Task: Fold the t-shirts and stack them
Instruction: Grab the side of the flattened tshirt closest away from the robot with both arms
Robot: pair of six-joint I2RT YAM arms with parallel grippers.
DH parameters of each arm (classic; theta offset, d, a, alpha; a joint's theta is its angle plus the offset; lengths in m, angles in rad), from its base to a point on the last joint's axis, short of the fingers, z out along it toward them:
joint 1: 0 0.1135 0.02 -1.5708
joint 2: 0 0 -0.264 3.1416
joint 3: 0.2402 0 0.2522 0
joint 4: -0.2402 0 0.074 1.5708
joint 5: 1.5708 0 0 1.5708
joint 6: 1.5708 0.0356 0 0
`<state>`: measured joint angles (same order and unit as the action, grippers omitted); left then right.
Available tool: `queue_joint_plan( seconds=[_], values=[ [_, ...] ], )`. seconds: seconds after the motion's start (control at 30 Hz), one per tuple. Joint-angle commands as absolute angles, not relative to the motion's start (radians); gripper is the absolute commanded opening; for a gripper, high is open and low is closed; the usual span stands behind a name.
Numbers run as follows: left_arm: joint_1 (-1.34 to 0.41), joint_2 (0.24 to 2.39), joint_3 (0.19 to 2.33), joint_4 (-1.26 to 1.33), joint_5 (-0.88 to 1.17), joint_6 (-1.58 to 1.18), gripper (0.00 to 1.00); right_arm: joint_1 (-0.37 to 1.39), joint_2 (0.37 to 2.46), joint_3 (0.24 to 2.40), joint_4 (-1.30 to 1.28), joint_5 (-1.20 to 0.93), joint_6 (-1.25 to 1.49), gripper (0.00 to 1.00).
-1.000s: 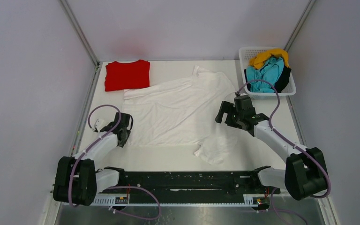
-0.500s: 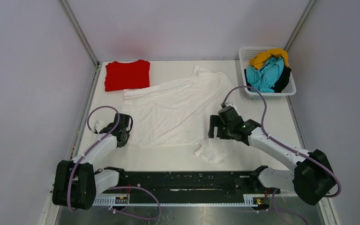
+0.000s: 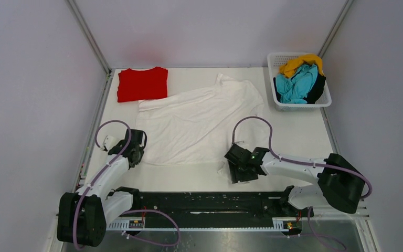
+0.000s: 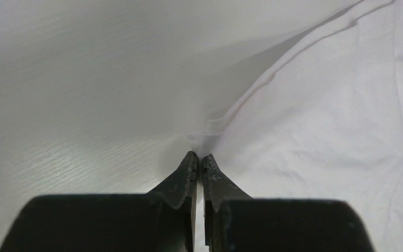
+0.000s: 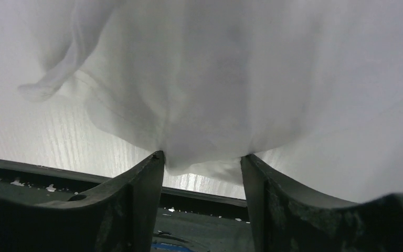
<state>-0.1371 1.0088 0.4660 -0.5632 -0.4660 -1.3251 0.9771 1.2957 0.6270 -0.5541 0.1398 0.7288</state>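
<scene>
- Right gripper (image 3: 240, 169) is low at the near edge of the table (image 3: 294, 131), over the bunched near-right sleeve of the white t-shirt (image 3: 199, 121). In the right wrist view its fingers (image 5: 141, 194) are spread, with a lump of white cloth hanging between them and not yet clamped.
- Left gripper (image 3: 135, 153) is at the near-left corner of the same shirt. In the left wrist view its fingers (image 4: 188, 170) are pressed together, pinching the hem corner.
- Step in hand, as I judge it: get both near corners held, ready to lift and fold.
- To do it well: close the right jaws on the sleeve or hem edge, not on a thick wad. Take one layer pair if possible. Lift both sides level so the cloth does not skew. Keep the pull gentle so the left pinch holds.
- The white t-shirt lies spread mid-table, slightly diagonal, and wrinkled near the right sleeve.
- Red t-shirt (image 3: 142, 84) is folded flat at the far left, with the white shirt's far-left corner just beside it.
- Basket (image 3: 301, 105) is at the far right and holds a teal t-shirt (image 3: 296, 84), a yellow t-shirt (image 3: 299, 64) and a black t-shirt (image 3: 319, 86), all heaped.
- Counts: 2 grippers, 1 basket, 5 shirts visible: 1 white, 1 red, 1 teal, 1 yellow, 1 black. Cannot tell if more are buried in the basket.
</scene>
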Motion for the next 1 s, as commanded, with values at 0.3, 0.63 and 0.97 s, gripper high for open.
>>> queue_joint_plan(
  seconds=[0.3, 0.63, 0.97],
  values=[
    [-0.134, 0.803, 0.460, -0.762, -0.491, -1.328, 0.00, 1.170, 1.191, 0.574, -0.824, 0.143, 0.996, 0.00],
    [-0.135, 0.479, 0.447, -0.983, -0.504, -1.351, 0.00, 1.393, 0.926, 0.592, -0.959, 0.057, 1.143, 0.00],
    [-0.135, 0.572, 0.492, -0.854, -0.459, -1.313, 0.00, 1.208, 0.766, 0.693, -1.003, 0.257, 1.020, 0.00]
  ],
)
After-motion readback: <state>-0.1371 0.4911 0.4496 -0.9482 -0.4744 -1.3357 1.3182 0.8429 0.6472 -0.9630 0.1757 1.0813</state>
